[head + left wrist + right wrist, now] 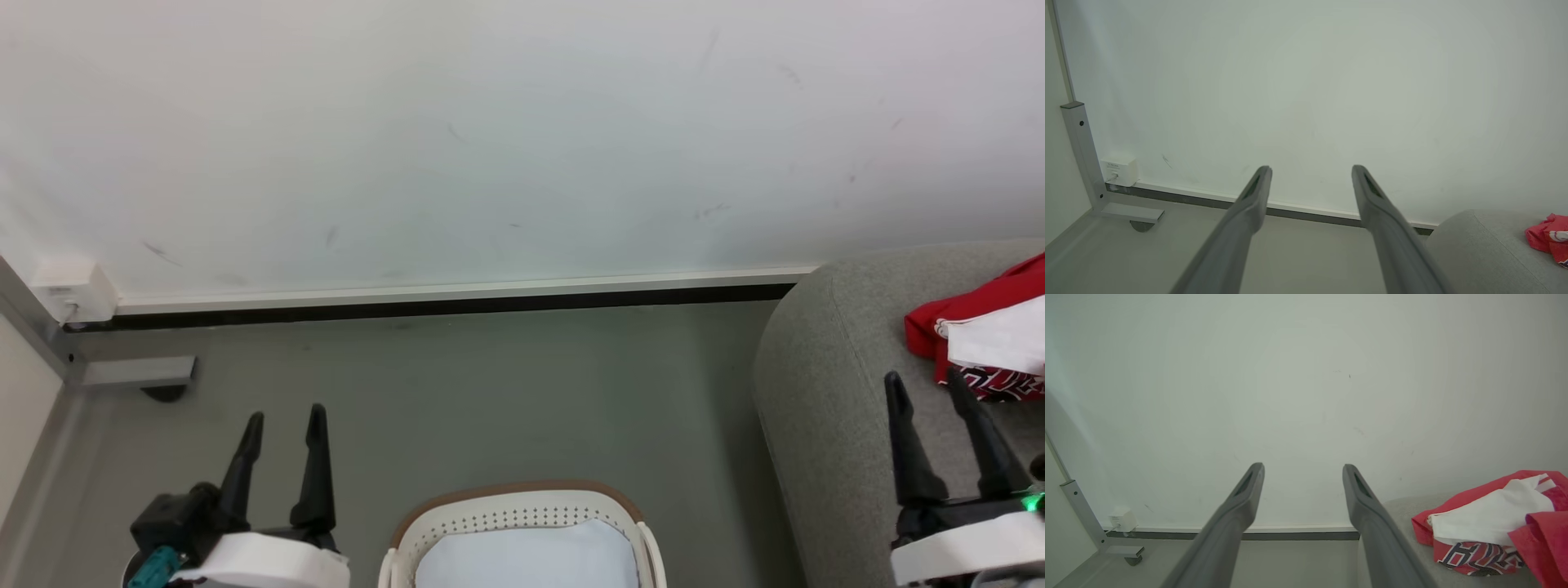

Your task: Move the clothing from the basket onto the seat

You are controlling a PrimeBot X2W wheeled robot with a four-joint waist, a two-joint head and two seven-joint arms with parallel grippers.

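**Head view: both tools wide and empty, clothing [971, 318] lying on the seat [824, 392]**

Your left tool [286, 412] sits at the lower left, above the grey floor [490, 384]. Its two dark fingers are spread wide with nothing between them. Along those fingers in the left wrist view you get the same wide gap, pointing at the white wall [1306, 81] and its baseboard. A grey metal post [1081, 155] and a small white box [1120, 171] stand at the far left.

Your right tool [924, 376] sits at the lower right, over the seat. Its fingers are also spread wide and hold nothing. Their tips come near the clothing. In the right wrist view the pile lies to the right of the fingers, not between them.

The clothing is a crumpled red heap on the light-grey seat at the right edge. A white part is folded over the top, and dark lettering shows on the red cloth underneath. The frame cuts the heap off on the right, so you cannot tell how far it runs.

The basket [506, 492] stands on the floor at the bottom middle, between your two tools and apart from the seat. You see only its far end, with the brown rim, the perforated cream wall and a flat white sheet [531, 559] inside.
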